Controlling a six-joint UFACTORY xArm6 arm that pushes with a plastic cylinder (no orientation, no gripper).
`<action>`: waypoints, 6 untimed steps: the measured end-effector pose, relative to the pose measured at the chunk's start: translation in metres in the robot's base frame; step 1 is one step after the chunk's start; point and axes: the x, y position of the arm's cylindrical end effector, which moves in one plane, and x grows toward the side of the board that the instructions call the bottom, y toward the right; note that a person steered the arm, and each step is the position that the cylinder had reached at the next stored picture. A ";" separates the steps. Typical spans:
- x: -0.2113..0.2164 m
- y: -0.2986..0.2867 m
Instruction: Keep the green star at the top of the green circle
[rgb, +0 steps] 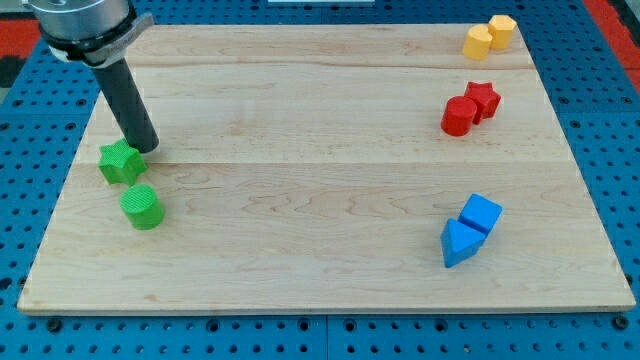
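The green star (120, 162) lies near the board's left edge. The green circle (142, 207) stands just below it and slightly to the right, a small gap apart. My tip (146, 148) rests on the board at the star's upper right, touching or nearly touching it. The dark rod rises from there toward the view's top left.
A red circle (459, 116) and red star (483, 99) sit at the right. Two yellow blocks (488, 36) are at the top right. A blue cube (481, 214) and blue triangle (458, 243) are at the lower right. The wooden board (320, 270) lies on a blue pegboard.
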 end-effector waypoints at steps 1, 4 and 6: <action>-0.035 -0.027; 0.075 -0.005; -0.002 -0.012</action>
